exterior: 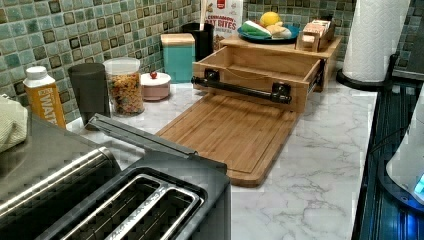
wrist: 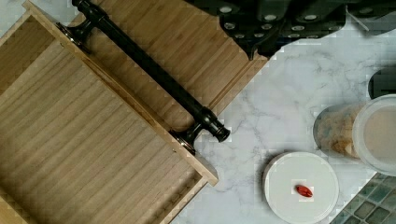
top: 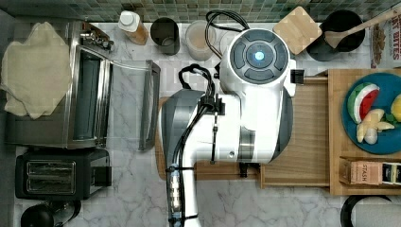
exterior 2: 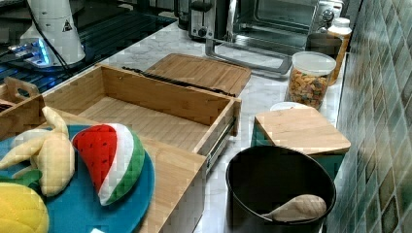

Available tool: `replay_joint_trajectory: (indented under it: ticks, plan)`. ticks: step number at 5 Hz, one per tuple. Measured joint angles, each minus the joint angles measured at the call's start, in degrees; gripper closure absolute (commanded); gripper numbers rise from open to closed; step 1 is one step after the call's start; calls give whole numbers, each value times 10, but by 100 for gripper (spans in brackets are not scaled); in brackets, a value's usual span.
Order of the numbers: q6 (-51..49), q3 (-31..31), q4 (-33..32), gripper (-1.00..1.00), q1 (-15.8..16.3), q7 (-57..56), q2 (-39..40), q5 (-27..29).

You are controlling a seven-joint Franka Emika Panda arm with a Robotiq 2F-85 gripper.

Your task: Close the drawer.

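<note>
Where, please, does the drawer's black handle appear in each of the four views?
Top view: hidden under the arm.
Left view: handle across the open drawer's front, centre.
Right view: along the drawer's far side.
Wrist view: running diagonally.
Shared landmark: the cutting board next to the handle.

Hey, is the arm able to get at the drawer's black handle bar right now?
Probably yes: the handle bar on the open drawer faces bare cutting board, with nothing against it.

The open, empty drawer (wrist: 88,154) with its black bar handle (wrist: 149,70) overhangs the cutting board (wrist: 187,42) on marble.
</note>
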Motion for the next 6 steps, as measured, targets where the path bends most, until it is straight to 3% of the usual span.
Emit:
replay_joint_trajectory:
  ticks: [2,4,6]
  plan:
    - [14,9,-60,100,-6,-80,-16,-5]
    - [161,12,-210,100,22,-188,-93,-1]
    - [199,22,-288,100,26,-319,-119,1]
